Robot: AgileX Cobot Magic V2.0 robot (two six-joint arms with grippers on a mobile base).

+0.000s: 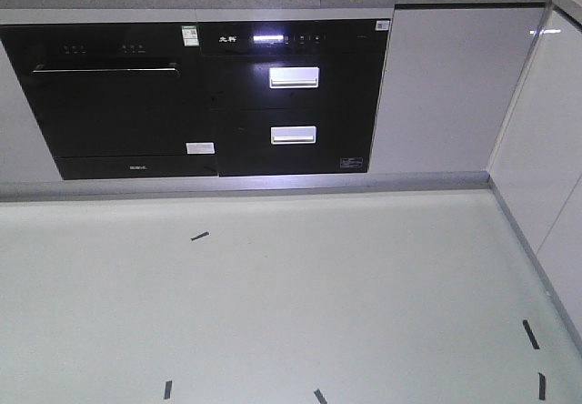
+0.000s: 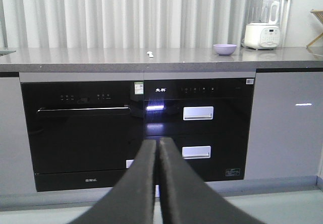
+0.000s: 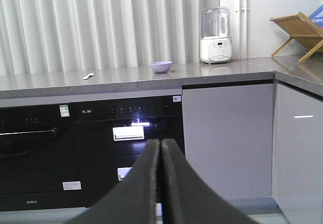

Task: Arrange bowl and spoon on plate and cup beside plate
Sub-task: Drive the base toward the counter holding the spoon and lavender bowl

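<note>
Left gripper [image 2: 158,142] and right gripper [image 3: 160,142]: jaws are sitting pressed together on both, gripping nothing. Both are pointing at the cabinet fronts, below the surface [image 2: 75,60].

Bowl [image 2: 225,49] is sitting on the surface toward its right end, near the white blender-type appliance [image 2: 262,24]. Spoon [image 2: 150,54] is lying well left of it, around the middle of the surface's length. Plate and cup aren't showing in any view.

Risks, as I'm reading it:
- The plate isn't showing in any view, so the placement target is needing a search first.
- The spoon is small and lying flat, so the jaws are likely to be skidding it along, or off the front edge.
- The bowl is looking smooth, so a rim pinch may be slipping.
- Arms coming up from this low could be clipping the surface's front edge.

Writing: two-character Chinese logo [image 2: 160,90] on the right-hand black panel, too small to read confidently. Green-white sticker [image 2: 139,88] and lower corner label [image 2: 232,173] are illegible.
</note>
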